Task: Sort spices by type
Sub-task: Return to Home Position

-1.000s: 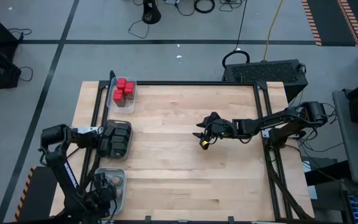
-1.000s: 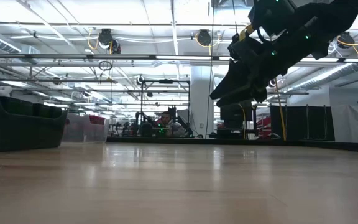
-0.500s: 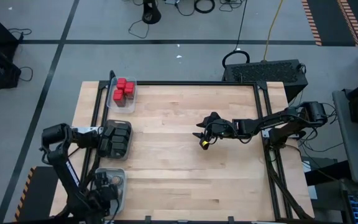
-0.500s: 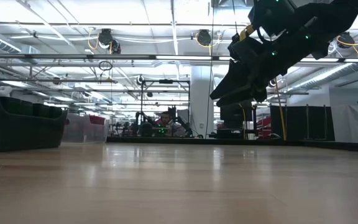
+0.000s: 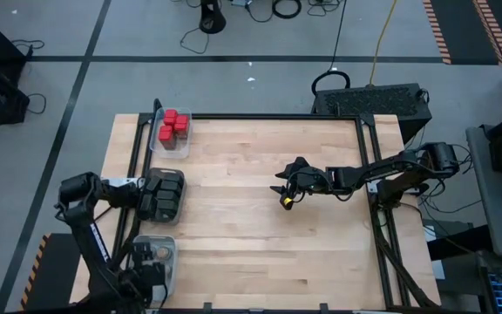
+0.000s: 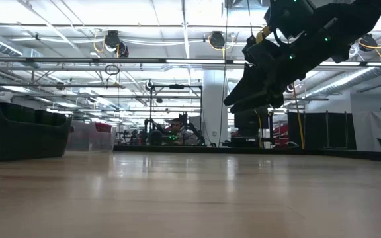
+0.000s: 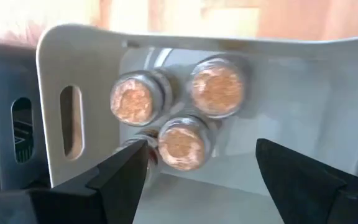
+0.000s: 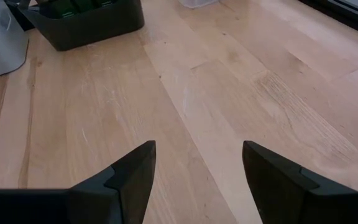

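Left claw [image 7: 201, 151] barely shifted above jars [image 7: 218, 87]; dark tray [image 8: 86, 28] alongside.

I'm looking down on a grey floor [image 5: 234, 39] crossed by black tape lines [image 5: 190, 58], with cables [image 5: 288, 9] lying loose beyond the wooden table [image 5: 234, 218]. From table height I'm seeing ceiling lights [image 6: 131, 10] glowing, a white column [image 6: 213, 109] standing far back, and a dark sofa-like block [image 6: 22, 135] sitting on the left.
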### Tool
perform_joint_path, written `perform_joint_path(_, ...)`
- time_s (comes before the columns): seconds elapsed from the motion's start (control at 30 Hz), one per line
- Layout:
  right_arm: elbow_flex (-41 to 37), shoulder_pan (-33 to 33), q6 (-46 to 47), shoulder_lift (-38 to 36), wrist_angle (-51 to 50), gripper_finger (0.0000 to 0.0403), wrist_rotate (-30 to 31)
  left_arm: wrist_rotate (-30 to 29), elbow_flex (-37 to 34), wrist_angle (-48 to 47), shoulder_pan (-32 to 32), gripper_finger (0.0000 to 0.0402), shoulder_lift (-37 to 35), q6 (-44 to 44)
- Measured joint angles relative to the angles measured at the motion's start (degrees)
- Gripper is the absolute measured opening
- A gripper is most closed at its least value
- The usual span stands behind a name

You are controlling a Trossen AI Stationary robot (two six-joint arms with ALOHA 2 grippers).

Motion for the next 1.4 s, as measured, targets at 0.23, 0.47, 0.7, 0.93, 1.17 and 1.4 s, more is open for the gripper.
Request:
perform_joint_path(0.23, 0.0, 0.0, -0.1, 0.0, 0.2, 0.0222, 0.0, -1.9, 5.2, -3.4, 0.0, 0.0301, 0.0, 4.7)
perform_joint_path(0.47, 0.0, 0.0, -1.3, 0.0, 4.9, 0.0222, -0.4, -20.2, 8.6, -4.6, 1.1, 0.0301, -3.6, 12.2)
perform_joint_path(0.7, 0.0, 0.0, -4.0, 0.0, 11.2, 0.0222, -4.4, -43.7, 8.6, -4.1, 5.0, 0.0301, -13.5, 21.0)
perform_joint_path(0.93, 0.0, 0.4, -5.9, 0.0, 17.5, 0.0222, -7.8, -54.2, 6.3, -3.6, 8.0, 0.0301, -25.0, 27.7)
perform_joint_path(1.17, 0.0, 0.4, -7.5, 0.0, 23.3, 0.0222, -7.9, -55.7, -5.1, 0.5, 10.6, 0.0301, -38.0, 28.6)
perform_joint_path(1.4, 3.2, -1.1, -9.2, -1.5, 19.4, 0.0222, -13.7, -55.1, -19.4, 10.8, 12.4, 0.0301, -51.8, 31.5)
